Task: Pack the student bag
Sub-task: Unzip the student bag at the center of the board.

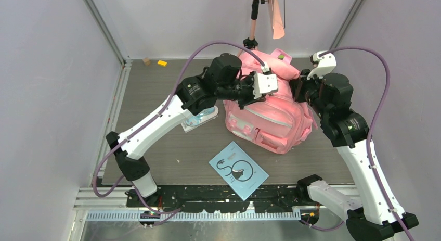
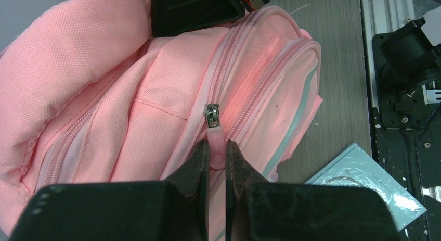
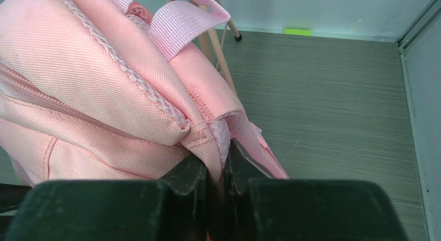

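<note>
Unzipping the student bag (image 1: pixel 268 108) with both arms

The left gripper (image 2: pixel 217 159) was closed on the pink zipper pull (image 2: pixel 213 139), and the right gripper (image 3: pixel 216 170) pinched a fabric seam (image 3: pixel 208 139) at the bag's side; pulling should go along the zipper track while the right side holds firm. The bag lay in the right half of the grey desk (image 1: pixel 156 90), toward the back, with a blue booklet (image 1: pixel 238 170) near it, inside pale walls (image 1: pixel 47 69)

White arm links (image 1: pixel 156 121), black joints (image 1: pixel 223 69) — purple cables (image 1: pixel 382 74), black pincer fingers (image 2: pixel 197 168).
</note>
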{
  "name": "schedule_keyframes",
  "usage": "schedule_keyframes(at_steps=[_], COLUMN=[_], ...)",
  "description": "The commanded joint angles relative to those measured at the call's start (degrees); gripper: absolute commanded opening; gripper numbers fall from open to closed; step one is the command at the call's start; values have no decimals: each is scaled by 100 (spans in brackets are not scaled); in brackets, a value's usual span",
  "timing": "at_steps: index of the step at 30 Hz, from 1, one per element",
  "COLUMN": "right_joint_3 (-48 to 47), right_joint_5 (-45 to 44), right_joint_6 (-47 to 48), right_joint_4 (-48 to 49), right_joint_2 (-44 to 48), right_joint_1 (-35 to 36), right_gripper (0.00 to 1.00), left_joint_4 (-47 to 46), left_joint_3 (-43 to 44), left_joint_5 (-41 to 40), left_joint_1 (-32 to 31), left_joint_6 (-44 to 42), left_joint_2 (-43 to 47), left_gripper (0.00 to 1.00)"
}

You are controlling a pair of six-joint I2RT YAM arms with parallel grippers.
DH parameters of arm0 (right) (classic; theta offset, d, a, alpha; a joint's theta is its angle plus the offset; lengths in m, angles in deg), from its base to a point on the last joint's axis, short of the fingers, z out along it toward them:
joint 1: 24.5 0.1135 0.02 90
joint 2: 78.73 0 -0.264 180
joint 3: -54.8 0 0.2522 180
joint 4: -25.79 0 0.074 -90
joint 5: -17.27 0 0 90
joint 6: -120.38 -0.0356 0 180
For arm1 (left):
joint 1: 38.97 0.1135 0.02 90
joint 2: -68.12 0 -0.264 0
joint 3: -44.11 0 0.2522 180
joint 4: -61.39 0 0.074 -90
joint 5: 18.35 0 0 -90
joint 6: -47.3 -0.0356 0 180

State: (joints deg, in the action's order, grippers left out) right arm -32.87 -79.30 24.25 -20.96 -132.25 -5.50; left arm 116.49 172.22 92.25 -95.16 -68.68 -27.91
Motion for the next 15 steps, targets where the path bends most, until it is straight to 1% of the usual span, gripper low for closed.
schedule_keyframes(at_steps=[1, 7, 12, 15], right_joint_3=[-69, -15, 28, 34], right_joint_5=[243, 239, 243, 240], right_joint_6=[-274, -294, -311, -310], right_joint_4=[1233, 1262, 1278, 1291], right_joint_2=[6, 24, 58, 97], right_joint_1=[68, 68, 68, 68], right_gripper=[0, 0, 0, 0], left_joint_4=[-354, -900, -1363, -1418], left_joint_3=[33, -23, 34, 112], left_joint_5=[577, 560, 431, 519], left_joint_1=[-541, -824, -866, -878], left_joint_6=[107, 295, 572, 698], left_joint_2=[-289, -464, -568, -696], left_gripper=[0, 0, 0, 0])
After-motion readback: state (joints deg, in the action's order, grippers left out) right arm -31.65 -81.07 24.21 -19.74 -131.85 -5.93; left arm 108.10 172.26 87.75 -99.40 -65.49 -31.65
